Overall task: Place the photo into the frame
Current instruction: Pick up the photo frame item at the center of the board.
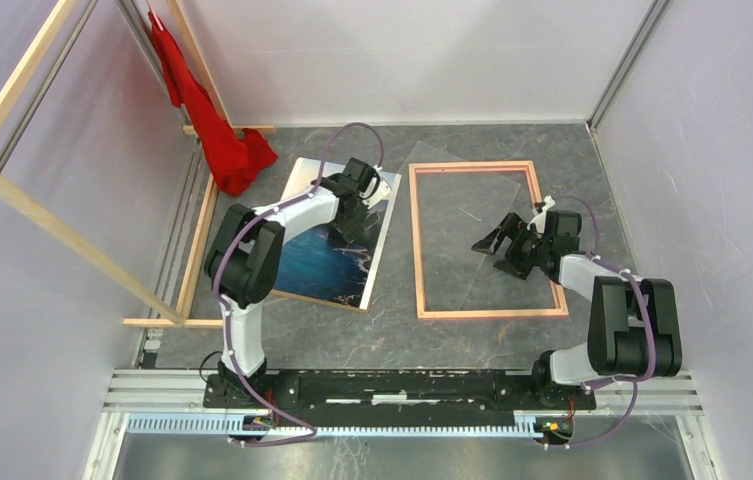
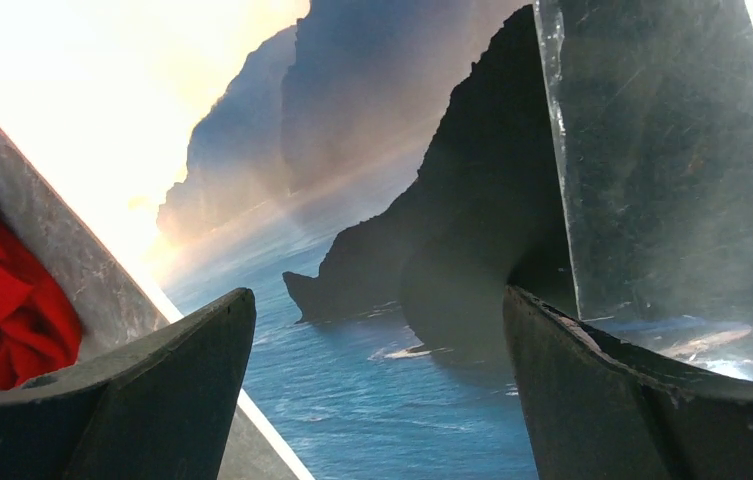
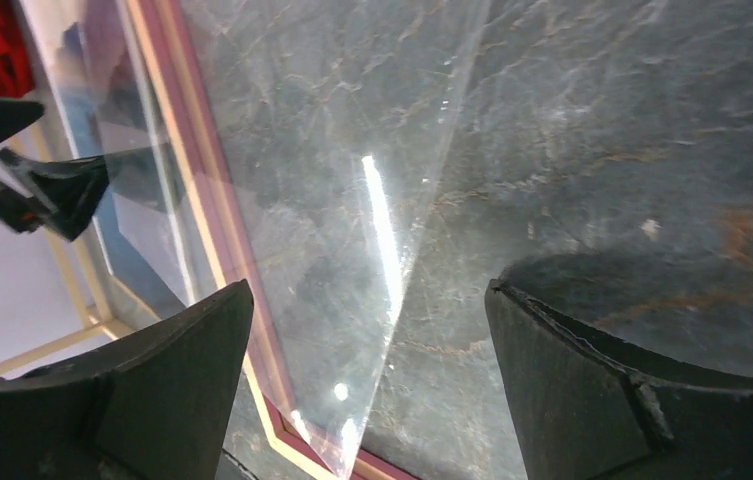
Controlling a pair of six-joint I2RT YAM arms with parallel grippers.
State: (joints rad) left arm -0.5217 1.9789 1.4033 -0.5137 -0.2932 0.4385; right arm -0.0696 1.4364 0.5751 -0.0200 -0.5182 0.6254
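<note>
The photo, a print of blue sea and dark mountains, lies flat, picture side up, left of centre. It fills the left wrist view. My left gripper is open and low over the print's far right part, fingers spread and holding nothing. The frame, thin pink-tan rails, lies flat to the right of the photo, with the table showing inside. My right gripper is open and empty over the frame's inside. Its rail shows in the right wrist view.
A clear sheet lies skewed over the frame's left part. Its edge reaches onto the photo and runs between my right fingers. A red cloth hangs at the back left. Wooden slats border the left side.
</note>
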